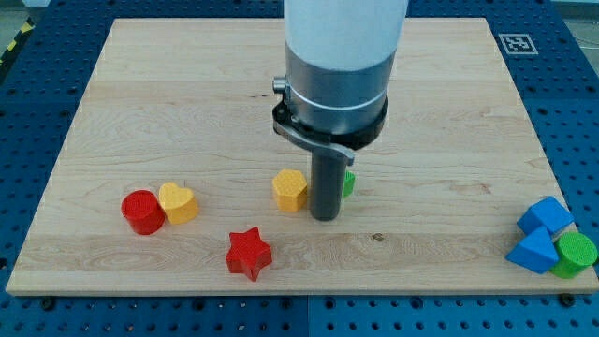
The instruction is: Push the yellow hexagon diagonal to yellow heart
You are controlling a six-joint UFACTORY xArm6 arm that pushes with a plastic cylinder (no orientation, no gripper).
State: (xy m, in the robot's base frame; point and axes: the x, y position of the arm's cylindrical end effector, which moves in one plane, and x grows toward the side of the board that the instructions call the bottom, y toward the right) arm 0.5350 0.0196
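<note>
The task is looking only partly done. The yellow hexagon (290, 190) is sitting near the middle of the table (449, 122), well apart from the yellow heart (178, 202), which is lying toward the view's left, touching or just beside a red cylinder (142, 212). The hexagon is resting a little higher in the view than the heart but mostly off to its right, so it is not yet reading as a close diagonal neighbour; by judgement, a push toward the view's left is what is remaining.

The arm is carrying no jaws at all, so there is nothing open or closed to report. Its dark rod is standing upright, and the tip (324, 218) is touching the table just beside the hexagon's right side, seemingly in contact with it. A green block (348, 183) is peeking out from behind the rod; its shape is hidden.

The table is showing pale, fine-grained wood on a blue perforated base. The blocks are looking like plastic, matte, with softened edges. A red star (249, 253) is lying near the view's bottom, and two blue blocks (541, 234) and a green cylinder (575, 254) are clustering at the view's right
</note>
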